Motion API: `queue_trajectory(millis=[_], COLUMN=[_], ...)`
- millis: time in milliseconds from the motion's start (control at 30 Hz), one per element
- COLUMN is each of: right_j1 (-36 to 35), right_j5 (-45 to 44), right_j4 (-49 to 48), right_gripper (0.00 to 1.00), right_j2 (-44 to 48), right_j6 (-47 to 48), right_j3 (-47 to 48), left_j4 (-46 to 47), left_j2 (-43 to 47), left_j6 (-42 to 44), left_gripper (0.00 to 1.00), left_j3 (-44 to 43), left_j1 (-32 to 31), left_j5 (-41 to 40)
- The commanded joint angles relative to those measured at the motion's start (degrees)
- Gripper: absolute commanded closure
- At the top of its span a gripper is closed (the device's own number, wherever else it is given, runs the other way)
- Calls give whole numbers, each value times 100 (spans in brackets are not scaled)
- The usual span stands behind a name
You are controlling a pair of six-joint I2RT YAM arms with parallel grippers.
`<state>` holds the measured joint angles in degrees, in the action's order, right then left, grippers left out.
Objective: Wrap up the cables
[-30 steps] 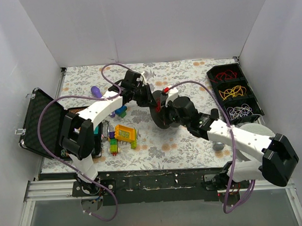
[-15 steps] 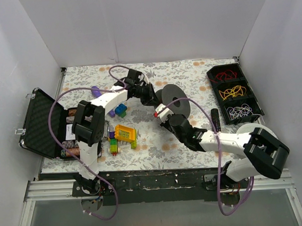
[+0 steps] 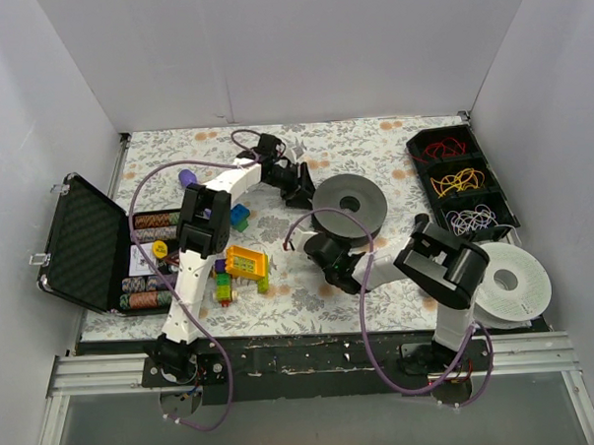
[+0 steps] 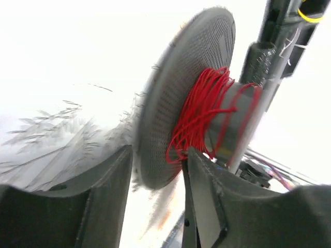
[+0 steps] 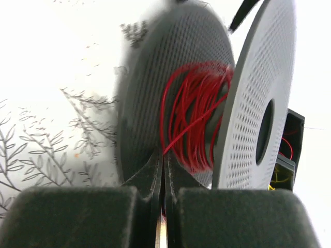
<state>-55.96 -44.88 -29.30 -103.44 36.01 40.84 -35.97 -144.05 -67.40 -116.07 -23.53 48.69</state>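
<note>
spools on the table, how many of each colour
Grey spool wound with red wire: 1
White spool: 1
Total: 2

Spool [image 3: 348, 202] mid-table, left end effector [image 3: 300, 188] just left of it, right end effector [image 3: 296, 244] before it, case [image 3: 81, 242] far left, tray [image 3: 463, 181] far right.
</note>
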Motion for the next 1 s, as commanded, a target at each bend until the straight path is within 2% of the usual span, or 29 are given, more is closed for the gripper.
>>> queue_trajectory(millis=[0,133,333,367,433,500,600,800,833,967], right_j1=[-81,-81,-81,-81,-90,-81,-116,-257,-274,-362], right_j5=[-82,-65,-117,-143,-161,-126,14,418,576,972], right_j4=[-15,161,495,608,1056,1443,1690,2217,2279,2367], right_gripper=[99,99,98,93,76,66,59,52,47,46], right_j2=[-334,-659,-950,-985,-1003,-933,-696,-405,-405,-397], right_j6=[441,504,355,311,22,-251,-533,-1016,-1139,-1420], right_j3=[196,460,846,934,1171,1312,1383,1673,1682,1664], left_j4=[-7,28,-191,-192,-157,-165,-165,-174,-174,-209], left_j2=[184,272,710,807,1044,1150,1204,1107,1098,1133], left_j6=[245,367,797,876,1017,1167,1264,1273,1281,1361], left_gripper=[48,43,39,37,35,34,35,35,35,35], left_j3=[-487,-539,-452,-330,-84,66,155,67,58,102], left_j1=[392,525,499,472,446,411,375,314,288,165], left_j5=[-588,-729,-413,-413,-482,-623,-685,-676,-676,-711])
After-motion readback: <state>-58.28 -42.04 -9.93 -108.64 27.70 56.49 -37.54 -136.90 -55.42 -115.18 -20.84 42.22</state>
